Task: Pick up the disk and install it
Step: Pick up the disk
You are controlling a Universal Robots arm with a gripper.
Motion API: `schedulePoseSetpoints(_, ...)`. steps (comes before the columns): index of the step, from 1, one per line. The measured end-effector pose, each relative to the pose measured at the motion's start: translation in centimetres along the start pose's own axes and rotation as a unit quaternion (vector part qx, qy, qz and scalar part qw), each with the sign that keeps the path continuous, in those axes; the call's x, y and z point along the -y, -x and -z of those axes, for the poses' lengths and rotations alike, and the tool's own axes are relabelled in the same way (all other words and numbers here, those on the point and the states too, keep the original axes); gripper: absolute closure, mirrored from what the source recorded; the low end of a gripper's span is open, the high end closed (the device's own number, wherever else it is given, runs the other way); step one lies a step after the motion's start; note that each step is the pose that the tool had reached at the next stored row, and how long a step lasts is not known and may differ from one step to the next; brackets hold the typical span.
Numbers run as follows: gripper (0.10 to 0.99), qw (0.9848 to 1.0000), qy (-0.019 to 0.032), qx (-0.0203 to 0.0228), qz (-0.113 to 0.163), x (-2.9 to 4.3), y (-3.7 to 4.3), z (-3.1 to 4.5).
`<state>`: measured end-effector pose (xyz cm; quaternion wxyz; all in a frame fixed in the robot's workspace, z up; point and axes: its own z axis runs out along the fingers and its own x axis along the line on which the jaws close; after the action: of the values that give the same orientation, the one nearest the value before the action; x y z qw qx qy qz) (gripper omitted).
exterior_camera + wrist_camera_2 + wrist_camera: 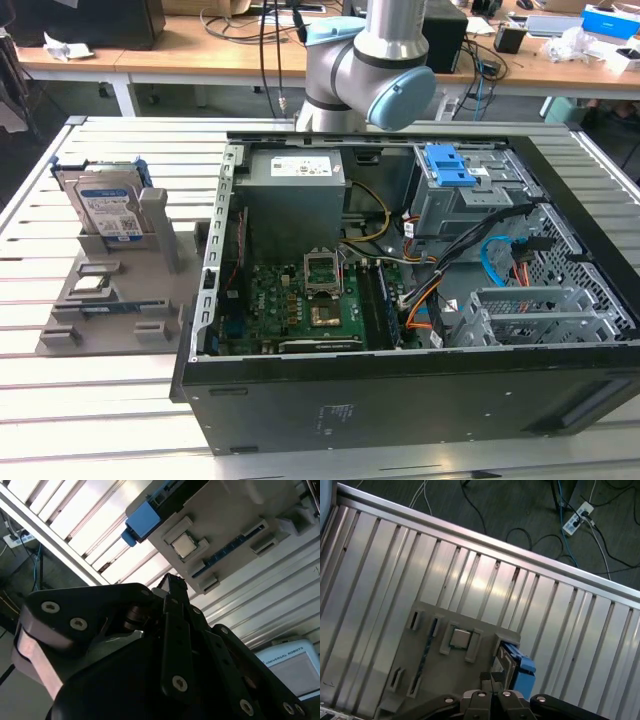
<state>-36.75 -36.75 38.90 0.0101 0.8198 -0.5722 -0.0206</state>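
The disk (108, 205) stands on edge in a slot of the grey holder (110, 300), at the exterior view's left, its white-and-blue label facing out and its blue bracket around it. In the first wrist view the disk (517, 670) shows edge-on beside the tips of my gripper (492, 680). The black fingers are pressed together with nothing between them, well above the holder. In the second wrist view the gripper (172, 580) hangs over the holder (235, 510), and the disk's blue bracket (142, 520) is at the holder's end.
The open computer case (420, 400) lies on the slatted metal table (60, 400), with a blue-latched drive cage (450, 170) inside. A small grey chip (460, 637) and other parts sit in the holder. My arm (365, 70) rises behind the case. Cables and a power strip (577, 520) lie on the floor.
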Motion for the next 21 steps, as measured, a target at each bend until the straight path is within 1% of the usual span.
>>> schedulePoseSetpoints(4,0.980,1.0000,0.0002,-0.0006,0.001,0.00,0.00,0.00)
schedulePoseSetpoints(7,0.980,0.9997,-0.0001,0.0002,-0.024,0.00,0.01,0.00)
schedulePoseSetpoints(9,0.980,0.9987,-0.0008,0.0013,-0.050,0.00,0.00,-0.02)
schedulePoseSetpoints(10,0.980,0.9983,-0.0009,0.0016,-0.058,0.00,0.00,-0.02)
schedulePoseSetpoints(14,0.980,0.9957,-0.0017,0.0030,-0.092,0.00,0.00,-0.05)
schedulePoseSetpoints(16,0.980,0.9930,-0.0022,0.0039,-0.118,0.00,0.00,-0.08)
schedulePoseSetpoints(18,0.980,0.9908,-0.0025,0.0043,-0.135,0.01,0.00,-0.10)
schedulePoseSetpoints(19,0.980,0.9902,-0.0025,0.0043,-0.140,0.01,0.00,-0.10)
schedulePoseSetpoints(21,0.980,0.9899,-0.0026,0.0043,-0.142,0.01,0.00,-0.10)
